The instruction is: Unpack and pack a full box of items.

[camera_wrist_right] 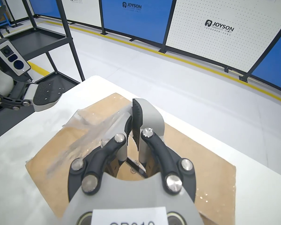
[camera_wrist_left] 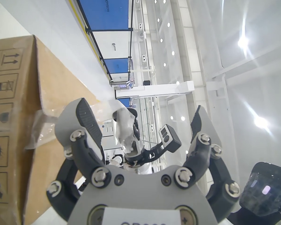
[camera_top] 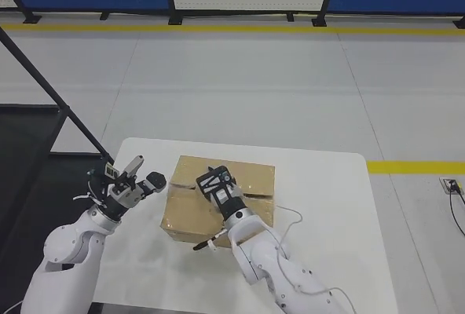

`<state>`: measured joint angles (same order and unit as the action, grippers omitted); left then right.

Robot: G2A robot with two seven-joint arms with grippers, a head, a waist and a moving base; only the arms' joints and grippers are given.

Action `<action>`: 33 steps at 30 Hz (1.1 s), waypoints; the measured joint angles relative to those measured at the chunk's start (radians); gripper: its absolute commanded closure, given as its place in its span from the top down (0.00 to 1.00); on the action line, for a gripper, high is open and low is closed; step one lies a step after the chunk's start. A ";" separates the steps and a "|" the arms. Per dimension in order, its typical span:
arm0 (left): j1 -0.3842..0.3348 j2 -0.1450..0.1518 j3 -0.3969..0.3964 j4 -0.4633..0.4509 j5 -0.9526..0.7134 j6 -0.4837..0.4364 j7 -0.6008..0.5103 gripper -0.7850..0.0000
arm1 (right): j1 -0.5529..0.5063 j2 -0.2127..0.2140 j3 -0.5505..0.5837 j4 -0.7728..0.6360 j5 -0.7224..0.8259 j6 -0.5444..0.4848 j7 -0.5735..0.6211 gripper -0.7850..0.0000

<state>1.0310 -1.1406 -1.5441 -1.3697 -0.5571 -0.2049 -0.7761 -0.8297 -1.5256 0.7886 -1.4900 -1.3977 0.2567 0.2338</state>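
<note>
A brown cardboard box (camera_top: 189, 220) stands on the white table (camera_top: 327, 220). A strip of clear tape (camera_wrist_right: 89, 132) is peeled up from the box top (camera_wrist_right: 201, 165). My right gripper (camera_wrist_right: 134, 120) is shut on that tape, just above the box's middle (camera_top: 215, 179). My left gripper (camera_top: 138, 174) is open beside the box's left side, its fingers apart with nothing between them (camera_wrist_left: 142, 118). In the left wrist view, the box's printed side (camera_wrist_left: 11, 94) is close by and the lifted tape (camera_wrist_left: 124, 125) hangs beyond my fingertips. One left fingertip pad (camera_wrist_right: 45, 95) shows in the right wrist view.
A black metal shelf rack (camera_top: 12, 180) stands against the table's left edge (camera_wrist_right: 49, 38). Blue and white fence panels (camera_wrist_right: 140, 8) line the far floor. Bare table lies right of the box (camera_top: 327, 259).
</note>
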 measured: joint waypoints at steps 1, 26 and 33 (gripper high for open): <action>-0.002 -0.001 0.007 0.007 0.010 -0.011 0.010 1.00 | -0.009 -0.001 0.002 -0.004 0.001 0.000 -0.005 0.00; -0.064 -0.024 0.123 0.120 0.019 -0.083 0.043 1.00 | -0.119 -0.026 0.067 -0.068 0.057 -0.020 -0.028 0.00; -0.077 -0.027 0.141 0.138 0.040 -0.088 0.056 1.00 | -0.128 -0.032 0.087 -0.052 0.075 -0.030 -0.018 0.00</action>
<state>0.9538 -1.1675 -1.4030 -1.2313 -0.5176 -0.2933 -0.7198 -0.9580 -1.5575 0.8761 -1.5419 -1.3223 0.2267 0.2159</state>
